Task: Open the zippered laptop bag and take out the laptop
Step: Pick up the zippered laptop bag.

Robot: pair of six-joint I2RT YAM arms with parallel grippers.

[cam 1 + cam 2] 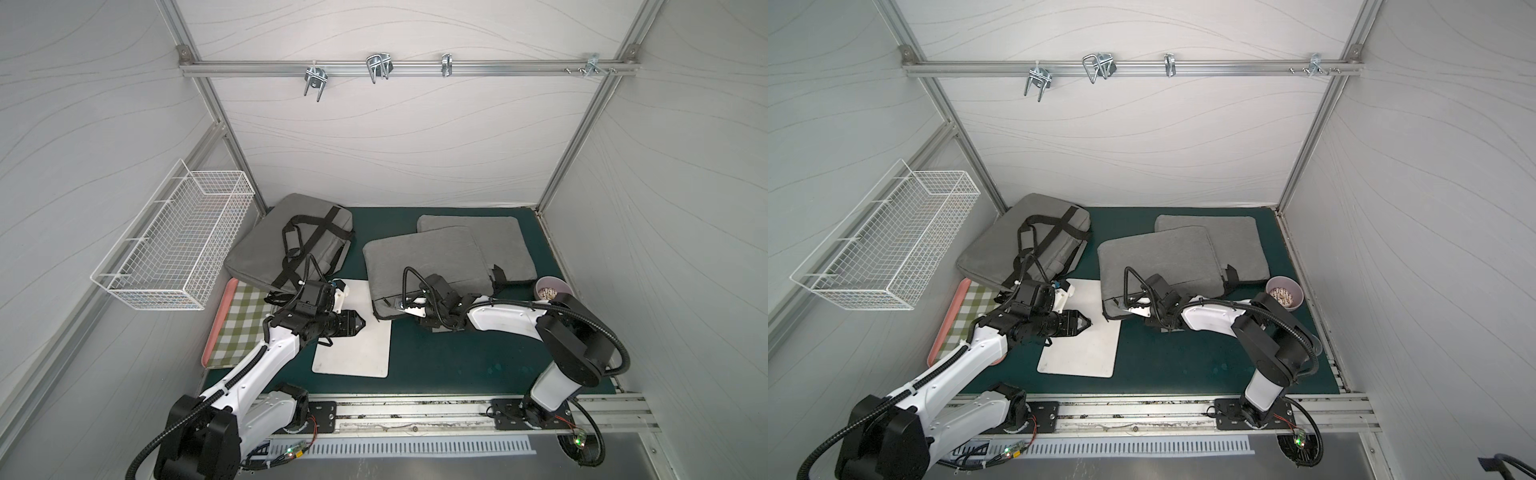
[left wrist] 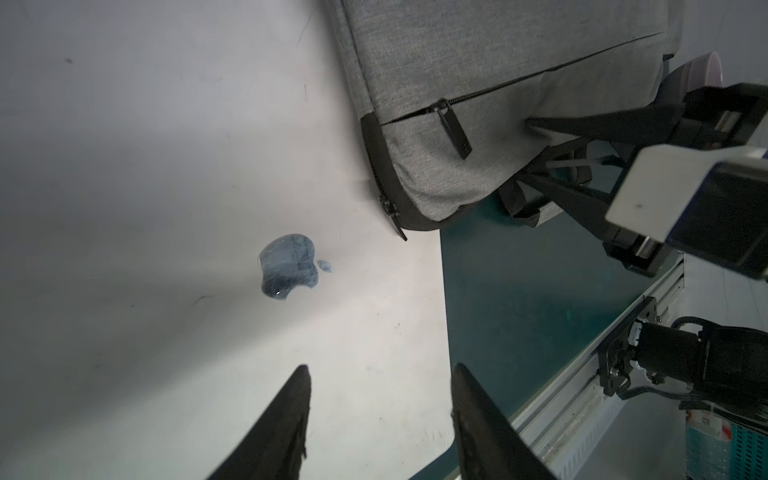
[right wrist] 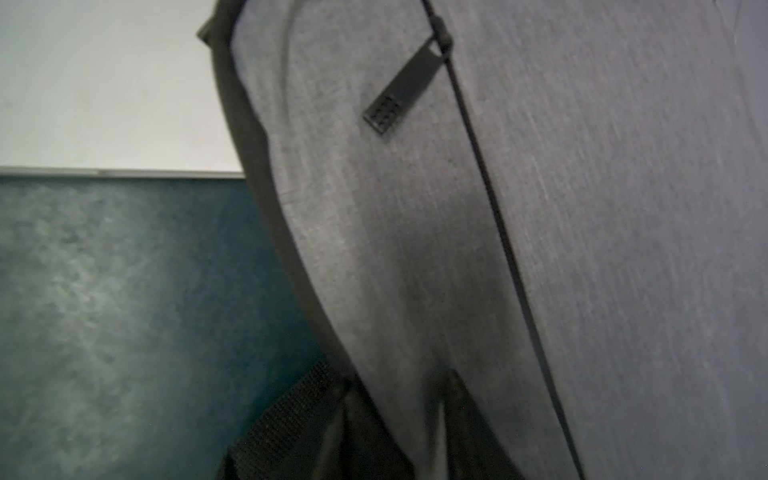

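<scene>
Silver laptop (image 1: 357, 349) lying flat on the green desk (image 1: 457, 353), left of centre and outside the grey laptop bag (image 1: 424, 262).

The bag's near left corner overlaps the laptop's far right corner. The left claw (image 2: 381, 368) hovers over the lid, fingers well apart and holding nothing. The right claw (image 2: 530, 149) sits at the bag's near edge with a finger on either side of the fabric. The right wrist view is blurred, so I cannot tell whether it is clamped. A pocket zip pull (image 2: 453, 129) lies flat on the bag, and whether the edge zip is open cannot be made out. A second grey sleeve (image 1: 490, 237) is partly hidden behind the bag, and the right arm cuts off the bowl (image 1: 550, 289) at far right.
</scene>
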